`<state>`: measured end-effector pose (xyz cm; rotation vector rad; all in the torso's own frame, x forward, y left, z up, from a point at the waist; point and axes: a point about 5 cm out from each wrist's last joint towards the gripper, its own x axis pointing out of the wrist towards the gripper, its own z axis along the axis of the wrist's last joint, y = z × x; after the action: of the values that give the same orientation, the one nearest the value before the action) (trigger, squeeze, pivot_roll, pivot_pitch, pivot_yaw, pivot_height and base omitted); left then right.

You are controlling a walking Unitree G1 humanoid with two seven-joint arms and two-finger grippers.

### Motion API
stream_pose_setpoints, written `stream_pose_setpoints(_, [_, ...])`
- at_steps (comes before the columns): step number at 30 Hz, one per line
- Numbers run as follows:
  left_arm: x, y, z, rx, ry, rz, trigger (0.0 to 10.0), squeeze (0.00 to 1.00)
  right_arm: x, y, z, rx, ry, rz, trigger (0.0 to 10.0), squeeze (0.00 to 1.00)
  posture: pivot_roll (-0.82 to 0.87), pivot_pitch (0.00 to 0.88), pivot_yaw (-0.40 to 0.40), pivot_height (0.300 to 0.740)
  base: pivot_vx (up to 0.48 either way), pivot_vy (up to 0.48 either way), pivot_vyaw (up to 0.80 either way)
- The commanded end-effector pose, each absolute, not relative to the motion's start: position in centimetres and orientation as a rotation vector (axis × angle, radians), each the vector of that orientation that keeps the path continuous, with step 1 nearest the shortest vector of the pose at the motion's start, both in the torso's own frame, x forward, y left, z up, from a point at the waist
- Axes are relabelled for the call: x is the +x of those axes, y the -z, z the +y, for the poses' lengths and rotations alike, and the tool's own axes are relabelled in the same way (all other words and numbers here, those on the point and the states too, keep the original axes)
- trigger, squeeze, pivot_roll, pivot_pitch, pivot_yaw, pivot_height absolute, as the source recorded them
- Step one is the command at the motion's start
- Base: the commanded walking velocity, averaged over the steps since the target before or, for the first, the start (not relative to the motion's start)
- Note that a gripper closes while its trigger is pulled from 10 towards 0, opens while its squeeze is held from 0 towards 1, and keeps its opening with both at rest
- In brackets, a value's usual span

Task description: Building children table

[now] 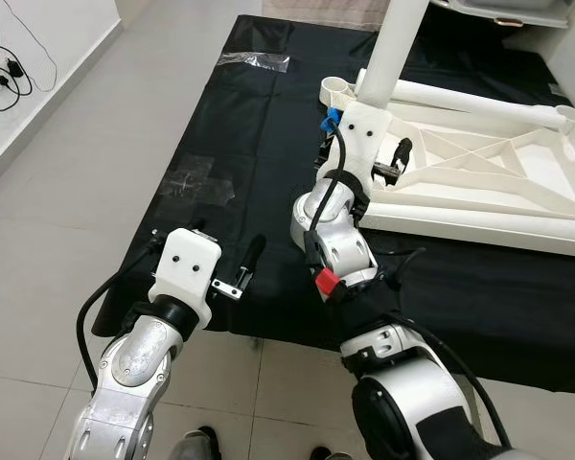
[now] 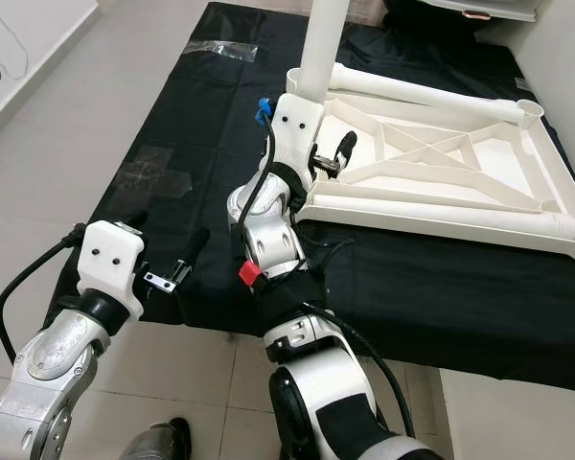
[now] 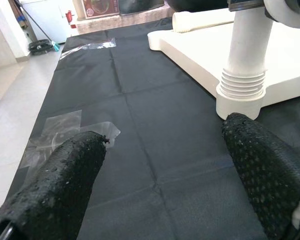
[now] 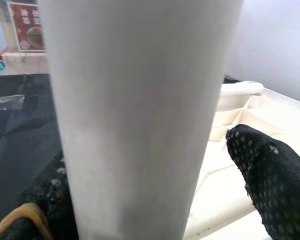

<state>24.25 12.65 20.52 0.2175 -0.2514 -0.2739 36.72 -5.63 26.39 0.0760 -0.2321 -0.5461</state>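
A white children's table top (image 1: 517,182) lies upside down on a black cloth (image 1: 220,144). One white leg (image 1: 388,48) stands upright in its near-left corner, and its threaded base (image 3: 245,85) sits in the socket. My right gripper (image 1: 374,144) is around this leg low down, one finger on each side. In the right wrist view a narrow gap separates the leg (image 4: 140,100) from one fingertip (image 4: 270,175). My left gripper (image 1: 216,251) hovers open over the cloth's near-left part, holding nothing. Another white leg (image 1: 479,101) lies along the table top's far side.
Clear tape patches (image 1: 196,182) and a plastic wrapper (image 1: 254,60) lie on the cloth. Open corner sockets (image 1: 337,89) (image 1: 568,115) show on the table top. Grey tiled floor lies to the left, with cables (image 1: 10,67) by the wall.
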Motion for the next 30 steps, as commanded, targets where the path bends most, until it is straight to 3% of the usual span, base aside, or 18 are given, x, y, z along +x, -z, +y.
stream_pose_setpoints(1, [24.2,-20.2,12.7,0.226,0.272,-0.242,10.0,0.0,35.7,-24.0,-4.0,0.12,0.498,-0.134,10.0,0.0,0.13,0.225,-0.069,0.74,0.0,0.0,0.0])
stream_pose_setpoints(30, [24.6,-20.1,12.5,0.227,0.283,-0.256,10.0,0.0,34.1,-21.9,-5.6,0.103,0.291,-0.097,10.0,0.0,0.12,0.169,-0.058,0.74,0.0,0.0,0.0])
